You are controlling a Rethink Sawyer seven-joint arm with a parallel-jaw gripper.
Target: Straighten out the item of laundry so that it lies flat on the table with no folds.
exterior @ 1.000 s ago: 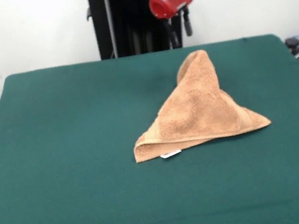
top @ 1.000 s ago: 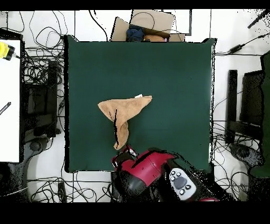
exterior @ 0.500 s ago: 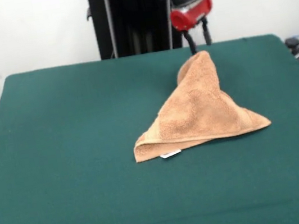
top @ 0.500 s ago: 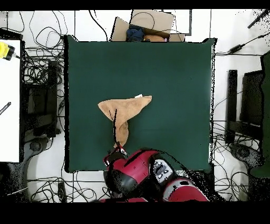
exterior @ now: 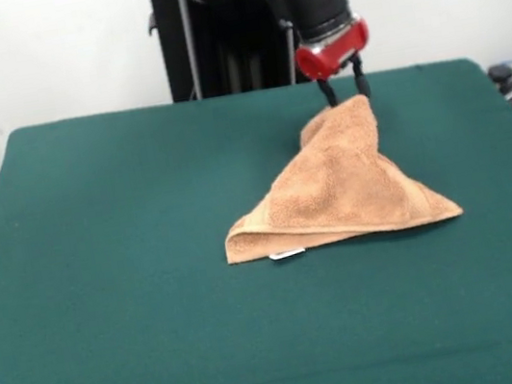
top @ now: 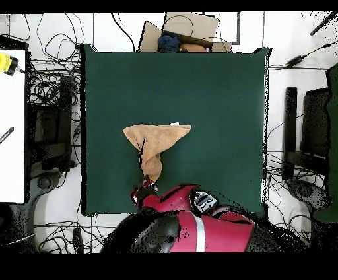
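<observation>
The item of laundry (exterior: 343, 188) is a tan terry towel folded into a rough triangle on the green table (exterior: 113, 273), right of centre. Its narrow tip rises toward the far edge, and a small white label (exterior: 287, 254) sticks out at the near edge. My gripper (exterior: 345, 92) hangs from the red arm right at that tip. It is open, with one black finger on each side of the cloth. In the overhead view the towel (top: 157, 139) tapers down to the gripper (top: 146, 186) by the table's (top: 218, 99) bottom edge.
The table's far edge runs just behind the gripper, with the black pedestal (exterior: 211, 33) beyond it. Cables lie all round the table in the overhead view. A cardboard box (top: 181, 30) sits past the top edge and a white bench (top: 12, 125) stands at the left.
The gripper came down and across from above the far edge to the towel's raised tip. The towel's near-left corner and label have shifted slightly and the tip now leans right.
</observation>
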